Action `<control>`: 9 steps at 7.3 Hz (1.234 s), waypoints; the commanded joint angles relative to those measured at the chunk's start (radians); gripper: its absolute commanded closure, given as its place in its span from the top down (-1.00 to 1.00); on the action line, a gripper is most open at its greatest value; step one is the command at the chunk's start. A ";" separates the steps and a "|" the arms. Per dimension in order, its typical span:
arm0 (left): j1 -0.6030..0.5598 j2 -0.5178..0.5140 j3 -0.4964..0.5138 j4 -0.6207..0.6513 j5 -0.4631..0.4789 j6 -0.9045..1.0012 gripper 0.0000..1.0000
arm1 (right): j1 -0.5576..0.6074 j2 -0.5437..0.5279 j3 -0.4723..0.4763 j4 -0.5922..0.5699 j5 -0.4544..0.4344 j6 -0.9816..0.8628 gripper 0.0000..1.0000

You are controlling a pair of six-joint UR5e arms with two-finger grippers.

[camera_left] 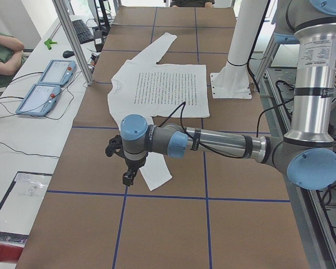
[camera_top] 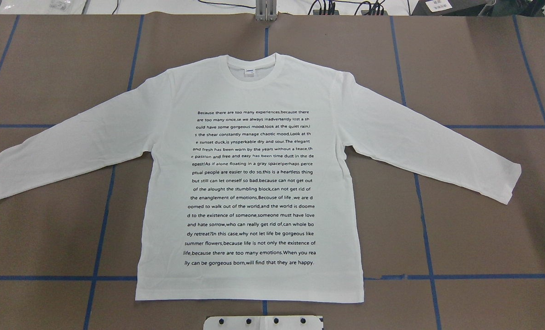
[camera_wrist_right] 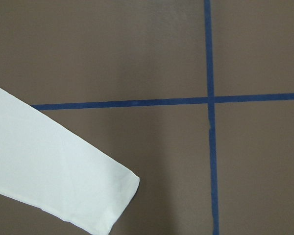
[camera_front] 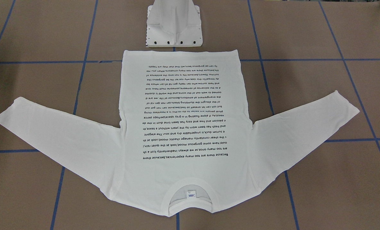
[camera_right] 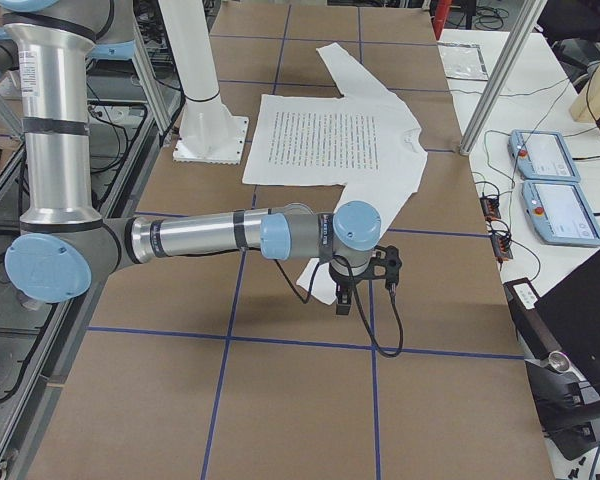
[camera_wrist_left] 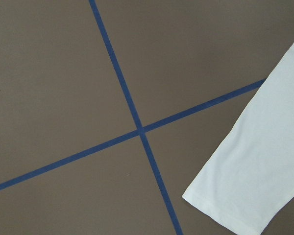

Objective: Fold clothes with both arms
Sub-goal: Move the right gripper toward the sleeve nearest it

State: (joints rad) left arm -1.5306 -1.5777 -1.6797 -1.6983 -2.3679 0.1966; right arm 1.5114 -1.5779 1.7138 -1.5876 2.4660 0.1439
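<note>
The clothes are one white long-sleeved T-shirt (camera_top: 254, 91) lying flat on the brown table, printed text up, both sleeves spread out, collar away from the robot (camera_front: 190, 179). My left gripper (camera_left: 128, 179) hangs above the end of the near sleeve in the exterior left view. The left wrist view shows that cuff (camera_wrist_left: 225, 200) and none of the fingers. My right gripper (camera_right: 342, 298) hangs above the other sleeve's end, and its wrist view shows that cuff (camera_wrist_right: 112, 196). I cannot tell whether either gripper is open or shut.
The white pedestal base (camera_front: 174, 28) stands just beyond the shirt's hem. Blue tape lines (camera_top: 428, 277) grid the table. Two teach pendants (camera_right: 550, 185) and cables lie on the side bench, behind an aluminium post (camera_left: 73, 39). A person's arm (camera_left: 3, 53) rests there.
</note>
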 commanded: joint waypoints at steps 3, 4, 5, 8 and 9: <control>0.001 -0.007 0.032 -0.084 -0.034 -0.025 1.00 | -0.261 -0.072 -0.054 0.526 -0.168 0.375 1.00; 0.001 -0.005 0.032 -0.086 -0.037 -0.043 1.00 | -0.325 -0.106 -0.056 0.620 -0.212 0.443 1.00; 0.001 -0.007 0.034 -0.087 -0.037 -0.043 1.00 | -0.376 -0.112 -0.062 0.655 -0.225 0.486 1.00; 0.001 -0.008 0.020 -0.087 -0.039 -0.045 1.00 | -0.456 -0.083 -0.138 0.657 -0.280 0.485 1.00; 0.001 -0.008 0.014 -0.087 -0.040 -0.045 1.00 | -0.456 -0.080 -0.169 0.658 -0.277 0.479 0.99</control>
State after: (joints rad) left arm -1.5294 -1.5860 -1.6592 -1.7857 -2.4067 0.1522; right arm 1.0624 -1.6643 1.5802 -0.9317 2.1919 0.6295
